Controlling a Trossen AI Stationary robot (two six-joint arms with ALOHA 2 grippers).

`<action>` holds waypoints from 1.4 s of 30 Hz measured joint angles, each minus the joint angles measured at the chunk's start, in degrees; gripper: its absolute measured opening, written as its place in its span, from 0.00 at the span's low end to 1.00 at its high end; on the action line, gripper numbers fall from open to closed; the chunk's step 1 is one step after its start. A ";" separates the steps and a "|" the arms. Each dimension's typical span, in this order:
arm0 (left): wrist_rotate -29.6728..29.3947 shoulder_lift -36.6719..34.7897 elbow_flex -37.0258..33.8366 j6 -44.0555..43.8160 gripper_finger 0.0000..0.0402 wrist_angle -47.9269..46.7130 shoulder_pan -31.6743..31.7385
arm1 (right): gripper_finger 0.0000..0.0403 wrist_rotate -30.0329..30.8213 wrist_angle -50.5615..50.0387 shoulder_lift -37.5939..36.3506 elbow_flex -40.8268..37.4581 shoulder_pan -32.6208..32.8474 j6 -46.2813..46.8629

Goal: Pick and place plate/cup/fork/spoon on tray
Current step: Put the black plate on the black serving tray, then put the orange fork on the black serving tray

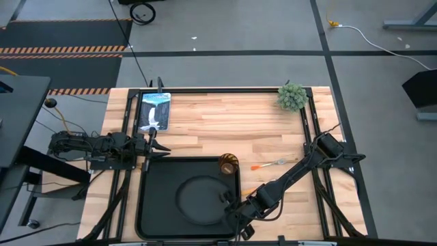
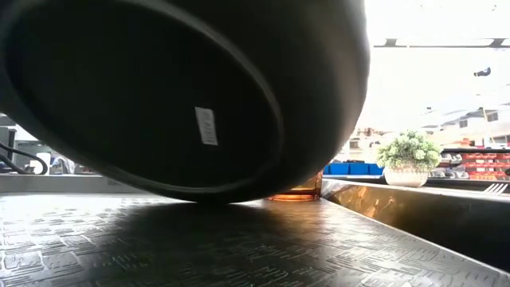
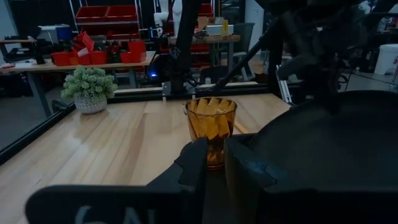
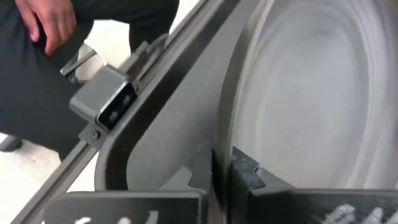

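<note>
The round black plate (image 1: 194, 198) is over the black rectangular tray (image 1: 153, 205) at the table's near edge. It is tilted, and the low view shows its underside (image 2: 159, 96). My right gripper (image 1: 231, 203) is shut on the plate's right side. The amber cup (image 1: 228, 165) stands at the tray's far right corner. To the right of the tray the fork (image 1: 272, 164) lies flat on the wood. The spoon's orange handle (image 1: 250, 192) shows beside my right arm, which hides the bowl. My left gripper (image 1: 153, 147) waits partly open at the table's left, above the tray's far left corner. My right gripper pinches the plate's rim (image 4: 239, 146) on its right side between its two fingers. The fingers (image 4: 202, 165) come from the table's right, slanting down. The plate sits tilted in the hold, with its lowest edge (image 2: 207, 197) on the tray's floor (image 2: 239, 247).
A small potted plant (image 1: 292, 97) stands at the far right corner and a blue-and-white card (image 1: 154, 113) lies at the far left. Black frame rails (image 1: 316, 137) run along both table sides. A person's hand (image 4: 53, 22) shows beyond the near edge.
</note>
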 joint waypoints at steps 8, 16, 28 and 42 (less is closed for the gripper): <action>0.00 0.01 0.00 -0.01 0.16 0.00 -0.01 | 0.09 0.01 -3.78 0.00 0.00 0.00 3.42; 0.00 -0.01 0.00 0.00 0.16 0.00 -0.01 | 0.21 -0.74 -4.24 0.02 0.00 0.00 5.33; 0.00 -0.01 0.00 -0.01 0.16 0.00 0.01 | 0.28 -3.17 -10.37 0.02 0.00 -0.02 11.02; 0.00 -0.01 0.00 0.00 0.16 0.04 -0.01 | 0.27 1.22 -28.02 -1.54 1.37 -0.83 20.21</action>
